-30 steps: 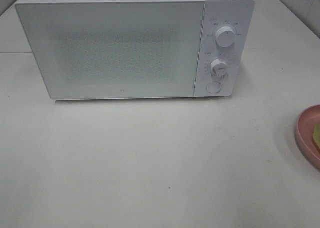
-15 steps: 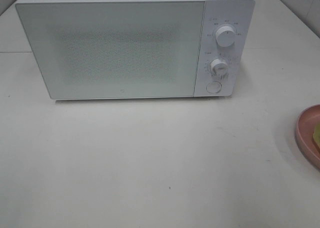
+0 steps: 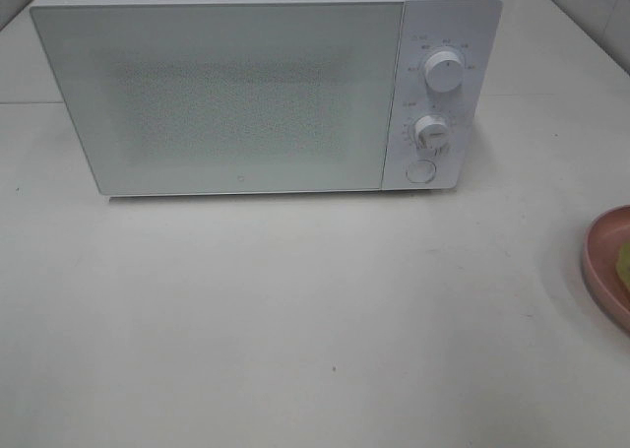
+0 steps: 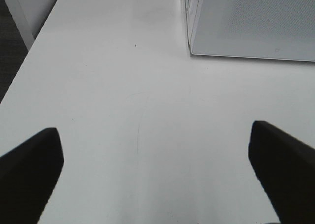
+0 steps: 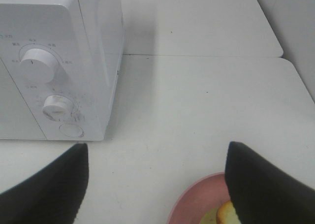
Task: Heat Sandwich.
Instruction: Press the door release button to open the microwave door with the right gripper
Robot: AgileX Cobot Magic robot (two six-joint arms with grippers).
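high view: white counter (image 3: pixel 295 320), microwave (image 3: pixel 246 94) door closed; sandwich (image 3: pixel 623 267) on its pink plate (image 3: pixel 600 261) at the right edge, so heating is not yet begun. left wrist view: left claw (image 4: pixel 153 133) released, empty, over the counter. right wrist view: right claw (image 5: pixel 156 150) released, empty; sandwich close beneath it, not grasped.

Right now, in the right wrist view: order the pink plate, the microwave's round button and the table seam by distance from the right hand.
1. Pink plate, close by the right hand.
2. Round button, low on the microwave front panel.
3. Table seam, farther back beside the microwave.
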